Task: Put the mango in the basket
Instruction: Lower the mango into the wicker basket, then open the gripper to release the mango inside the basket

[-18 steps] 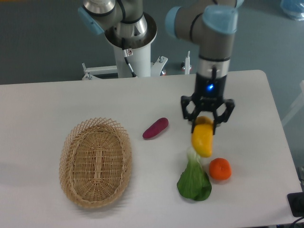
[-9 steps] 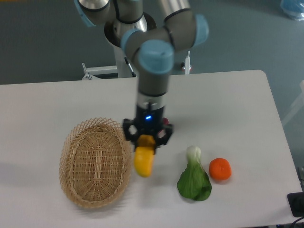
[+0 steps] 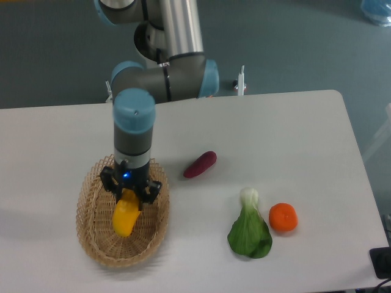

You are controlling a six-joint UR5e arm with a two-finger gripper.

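The mango (image 3: 124,217), yellow-orange and elongated, hangs from my gripper (image 3: 130,196), which is shut on its upper end. It is held over the middle of the large oval tan wicker basket (image 3: 93,231) at the table's front left. The mango's lower end sits within the basket's outline; I cannot tell whether it touches the bottom. The arm comes down from the back and covers the basket's far rim.
A purple sweet potato (image 3: 200,164) lies right of the basket. A green leafy bok choy (image 3: 249,230) and a small round orange (image 3: 283,217) lie at the front right. The robot base (image 3: 165,61) stands behind the table.
My gripper has carried the mango leftward from above the bok choy and orange, past the basket's right rim, to over the basket's middle. The other objects have not moved.
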